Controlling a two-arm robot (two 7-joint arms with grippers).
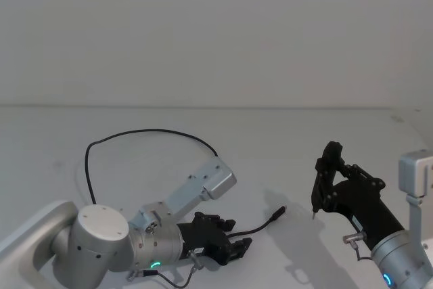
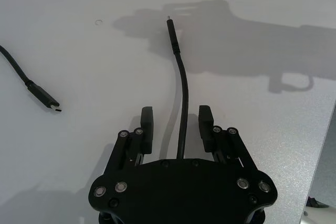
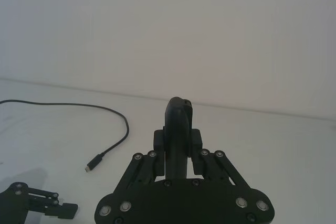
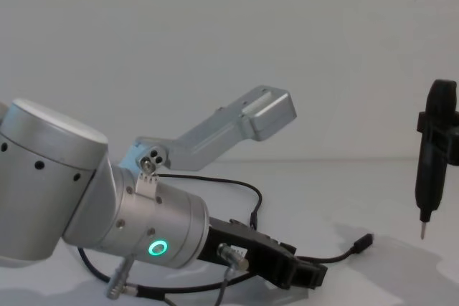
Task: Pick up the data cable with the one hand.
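Currently the left gripper is seen low over the white table, at the near edge of the head view, with its two fingers spread apart. The data cable is laid between those fingers without being clamped, and a gap is visible on each side of it in the left wrist view. From the gripper the cable is run along the table to a small black plug, which lies flat on the surface toward the robot's right. In the head view the rest of the cable is swept in a wide loop on the robot's left, partly hidden behind the left arm's silver bracket. A second plug lies on the table, apart from the gripper.

On the robot's right, the right gripper is held above the table and is closed on a slim black pen-like tool. The tool is pointed downward, with its metal tip near the first plug but apart from it. The tip does not touch the table.
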